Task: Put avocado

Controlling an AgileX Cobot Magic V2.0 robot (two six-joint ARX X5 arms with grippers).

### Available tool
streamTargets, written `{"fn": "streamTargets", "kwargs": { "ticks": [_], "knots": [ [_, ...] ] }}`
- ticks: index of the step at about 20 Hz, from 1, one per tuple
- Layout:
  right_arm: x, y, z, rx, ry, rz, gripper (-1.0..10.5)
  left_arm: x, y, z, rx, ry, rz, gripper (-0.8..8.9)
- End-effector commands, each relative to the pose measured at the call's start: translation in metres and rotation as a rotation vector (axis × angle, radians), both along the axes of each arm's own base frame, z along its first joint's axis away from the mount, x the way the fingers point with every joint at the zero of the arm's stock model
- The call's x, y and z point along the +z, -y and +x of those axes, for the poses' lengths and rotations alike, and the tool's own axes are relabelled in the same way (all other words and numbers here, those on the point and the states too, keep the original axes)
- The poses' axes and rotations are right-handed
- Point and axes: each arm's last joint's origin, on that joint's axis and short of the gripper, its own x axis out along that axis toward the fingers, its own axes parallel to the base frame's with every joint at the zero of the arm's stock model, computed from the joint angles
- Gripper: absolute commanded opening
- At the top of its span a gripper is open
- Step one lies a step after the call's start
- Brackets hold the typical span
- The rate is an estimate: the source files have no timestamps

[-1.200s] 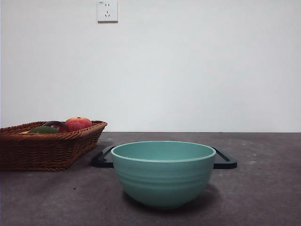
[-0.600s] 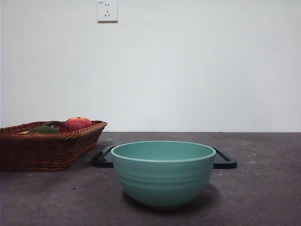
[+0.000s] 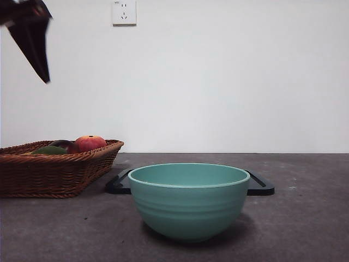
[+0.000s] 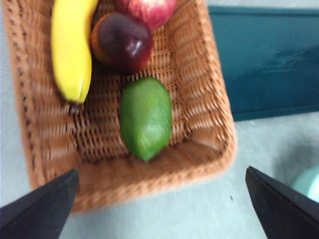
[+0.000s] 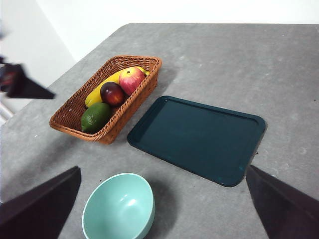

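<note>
Hovering high over the basket [image 4: 209, 99], your left gripper [image 4: 159, 209] is spreading its jaws wide, holding nothing. Your avocado [image 4: 145, 117] is lying inside, beside the banana [image 4: 72, 45].

The green oval avocado [image 4: 145, 117] lies on its side in the wicker basket [image 4: 199, 99].

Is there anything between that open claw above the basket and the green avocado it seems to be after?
Nothing visible. The left gripper hangs open above the wicker basket, and the avocado lies uncovered on the basket floor. The dark maroon fruit and the banana lie beside it, not over it. The right gripper waits off to the side.
</note>
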Motion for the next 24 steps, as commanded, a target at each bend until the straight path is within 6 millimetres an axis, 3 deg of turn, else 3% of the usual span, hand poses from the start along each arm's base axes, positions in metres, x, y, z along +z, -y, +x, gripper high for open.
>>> {"fn": "streamTargets", "kwargs": {
  "ticks": [1,8,16,18,21,24],
  "knots": [
    [0.007,0.0,-0.001,0.007,0.032,-0.002,6.6,-0.007,0.006,0.028,-0.021,-0.032,0.021,6.52],
    [0.007,0.0,-0.001,0.007,0.032,-0.002,6.6,-0.056,0.027,0.075,-0.07,-0.122,0.074,6.51],
    [0.007,0.0,-0.001,0.007,0.032,-0.002,6.6,-0.096,0.033,0.092,-0.064,-0.213,0.125,6.31],
    [0.007,0.0,-0.001,0.007,0.032,-0.002,6.6,-0.102,0.033,0.094,-0.064,-0.228,0.128,5.4],
    [0.007,0.0,-0.001,0.007,0.032,-0.002,6.6,-0.108,0.033,0.096,-0.065,-0.245,0.13,5.03],
    [0.007,0.0,-0.001,0.007,0.032,-0.002,6.6,-0.108,0.033,0.096,-0.065,-0.247,0.13,1.98]
  ]
}}
